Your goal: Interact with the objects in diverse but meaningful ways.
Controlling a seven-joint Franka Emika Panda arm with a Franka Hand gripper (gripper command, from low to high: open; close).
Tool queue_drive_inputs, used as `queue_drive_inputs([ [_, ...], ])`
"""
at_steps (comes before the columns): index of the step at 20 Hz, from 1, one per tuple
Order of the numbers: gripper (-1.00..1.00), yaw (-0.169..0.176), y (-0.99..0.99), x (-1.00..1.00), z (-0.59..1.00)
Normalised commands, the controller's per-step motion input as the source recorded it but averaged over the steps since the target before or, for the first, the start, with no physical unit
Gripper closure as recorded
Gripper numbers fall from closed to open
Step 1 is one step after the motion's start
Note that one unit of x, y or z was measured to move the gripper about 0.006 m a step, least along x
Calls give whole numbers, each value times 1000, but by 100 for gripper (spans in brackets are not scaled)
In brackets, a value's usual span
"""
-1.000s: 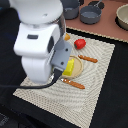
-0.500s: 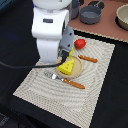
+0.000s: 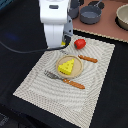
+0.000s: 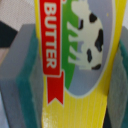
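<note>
Butter box [image 4: 75, 65], one, filled the wrist view: yellow carton with a red ribbon banner lettered "BUTTER" in white, beside a black-and-white cow on a green and grey-blue panel. Grey fingers [image 4: 22, 70] faced with teal pads flanked it on either side, pressed against its walls and pinching it between them. In the exterior view the box showed only as a yellow sliver [image 3: 65, 43] under the white arm [image 3: 54, 22], above the far edge of the striped placemat [image 3: 45, 90]. Cheese wedge [image 3: 67, 66], one, yellow with holes, lay on one round tan plate [image 3: 76, 72] near the middle of the placemat. Red fruit [image 3: 79, 43], one, sat on the mat's far part, just to the exterior view's right of the arm. Fork [image 3: 63, 79], one, orange-handled, lay just beside the plate on the near side; a second orange-handled utensil [image 3: 88, 59], its working end too small to tell, lay beyond the plate. Grey long-handled saucepan [image 3: 91, 14], one, stood on the brown bench [image 3: 107, 26] behind the mat. Pale bowl [image 3: 122, 16], one, was cut off at the exterior view's right edge.
</note>
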Motion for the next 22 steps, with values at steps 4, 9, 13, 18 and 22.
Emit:
queue_drive_inputs([
  [4,100,34,0,-414,-496],
  [9,100,44,0,-564,-551],
  [13,100,51,0,-615,-559],
  [18,100,39,0,-603,-531],
  [22,100,26,-4,-464,-471],
])
